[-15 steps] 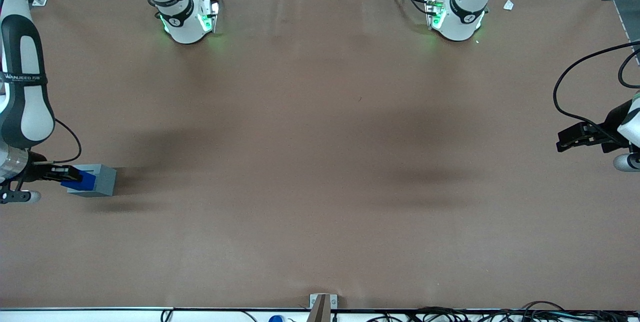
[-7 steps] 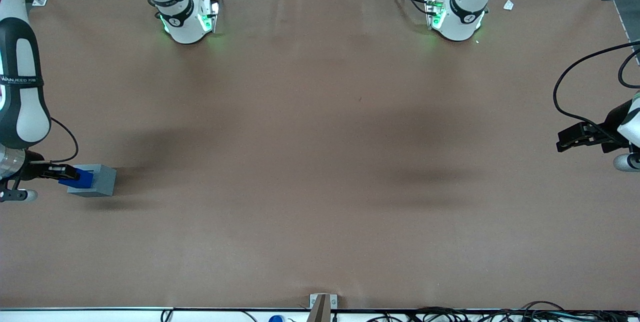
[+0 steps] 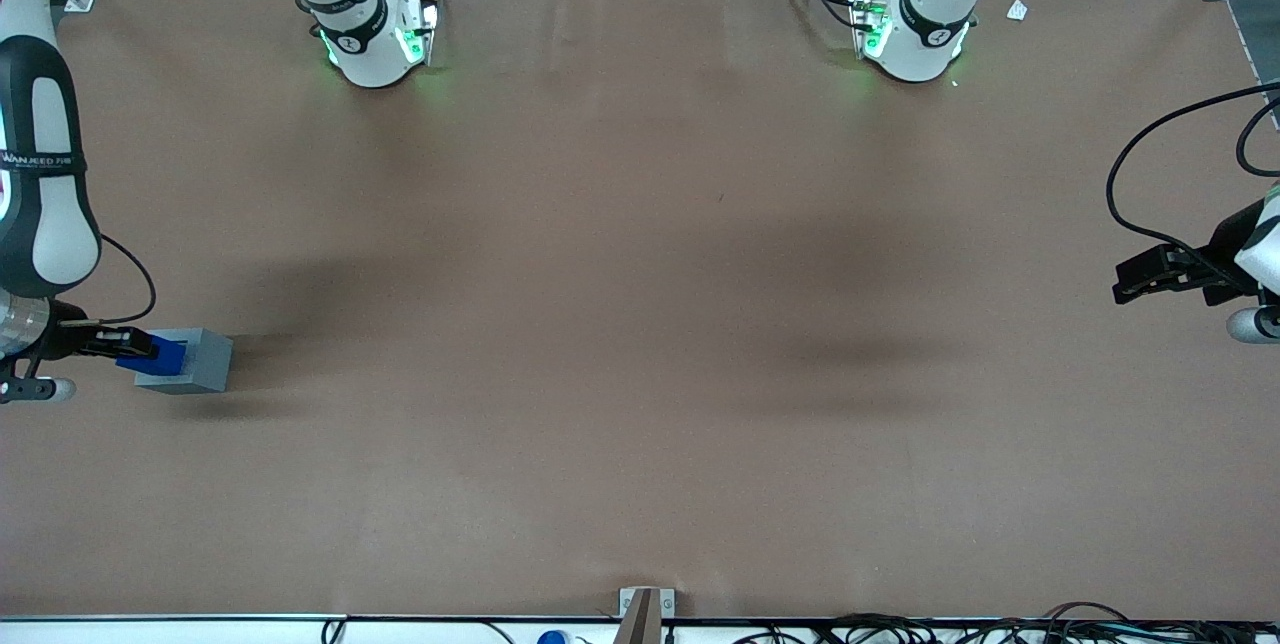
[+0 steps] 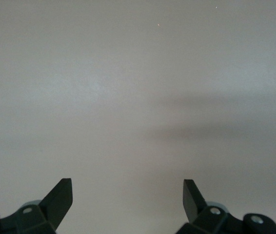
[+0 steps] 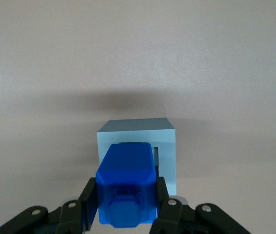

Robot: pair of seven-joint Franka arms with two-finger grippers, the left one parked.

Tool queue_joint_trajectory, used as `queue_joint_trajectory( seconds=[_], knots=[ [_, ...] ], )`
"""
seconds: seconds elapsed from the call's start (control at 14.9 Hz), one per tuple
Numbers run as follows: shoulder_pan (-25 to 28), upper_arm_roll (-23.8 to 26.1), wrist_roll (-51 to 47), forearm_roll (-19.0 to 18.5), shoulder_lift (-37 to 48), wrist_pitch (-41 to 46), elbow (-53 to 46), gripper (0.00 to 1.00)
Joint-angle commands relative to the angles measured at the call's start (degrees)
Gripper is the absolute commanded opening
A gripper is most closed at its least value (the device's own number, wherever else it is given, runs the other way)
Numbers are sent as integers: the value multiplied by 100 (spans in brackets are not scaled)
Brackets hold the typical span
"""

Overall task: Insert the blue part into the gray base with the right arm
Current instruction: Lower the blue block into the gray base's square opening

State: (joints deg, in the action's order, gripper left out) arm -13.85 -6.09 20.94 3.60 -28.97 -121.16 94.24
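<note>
The white jointed right arm with its black-covered link [image 3: 40, 174] reaches down at the working arm's end of the brown matte surface [image 3: 640, 324]. Its black two-finger gripper [image 3: 135, 348] hangs just above the matte gray cube-like base [image 3: 195, 361]. The fingers [image 5: 169, 207] are clamped on the sides of the small bright blue plastic block [image 5: 126, 184], stepped knob end up toward the wrist camera. The blue block's lower end sits over the gray base's [image 5: 165, 146] square top socket; whether it has entered cannot be told.
</note>
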Motion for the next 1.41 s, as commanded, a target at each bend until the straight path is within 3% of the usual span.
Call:
queue_joint_trajectory(
  seconds=[0.0,1.34],
  knots=[
    [-109,73,103,-44,-21,57,-55,2],
    [-135,64,191,-193,-82,136,-46,2]
  ],
)
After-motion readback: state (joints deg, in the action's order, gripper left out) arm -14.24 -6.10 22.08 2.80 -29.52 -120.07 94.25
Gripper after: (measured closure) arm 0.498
